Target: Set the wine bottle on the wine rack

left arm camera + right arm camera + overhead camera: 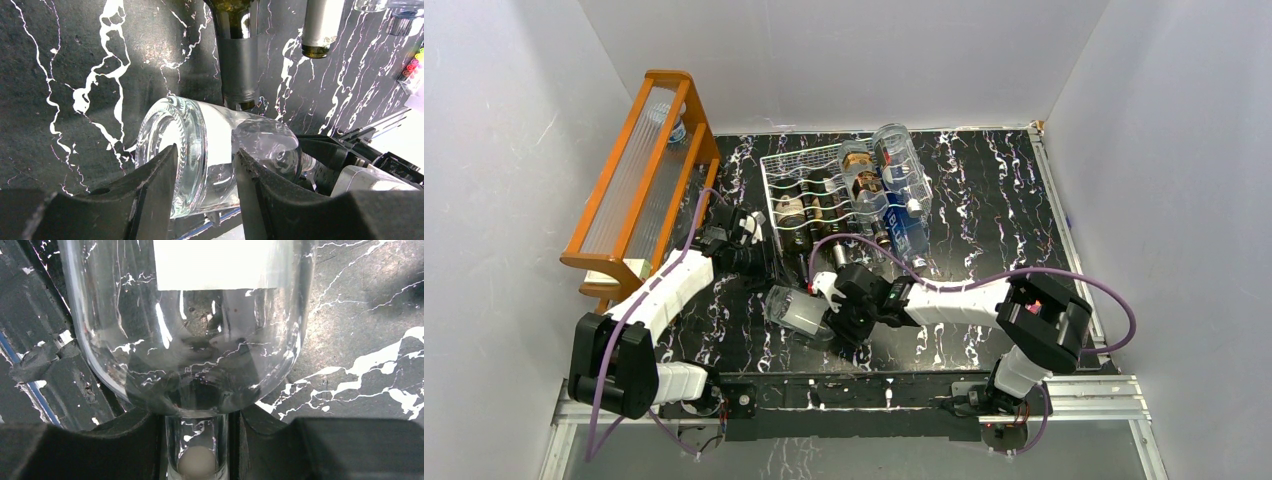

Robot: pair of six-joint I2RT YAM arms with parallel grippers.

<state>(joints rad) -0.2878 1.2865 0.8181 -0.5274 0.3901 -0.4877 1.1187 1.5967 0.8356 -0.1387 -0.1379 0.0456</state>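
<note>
Right wrist: clear wine bottle [190, 350] (round-shouldered glass)

Your top camera looked steeply down over the whole table [1004, 200]; both wrist cameras sat close, facing the same clear bottle [215, 140].

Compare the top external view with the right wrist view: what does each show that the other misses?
Only the top external shows the wine rack already carrying bottles, the orange shelf and the left claw. Only the right wrist shows the neck of the clear wine bottle pinched in the right claw, with a pale round object inside it. Both show that bottle lying on the black marbled table.
</note>
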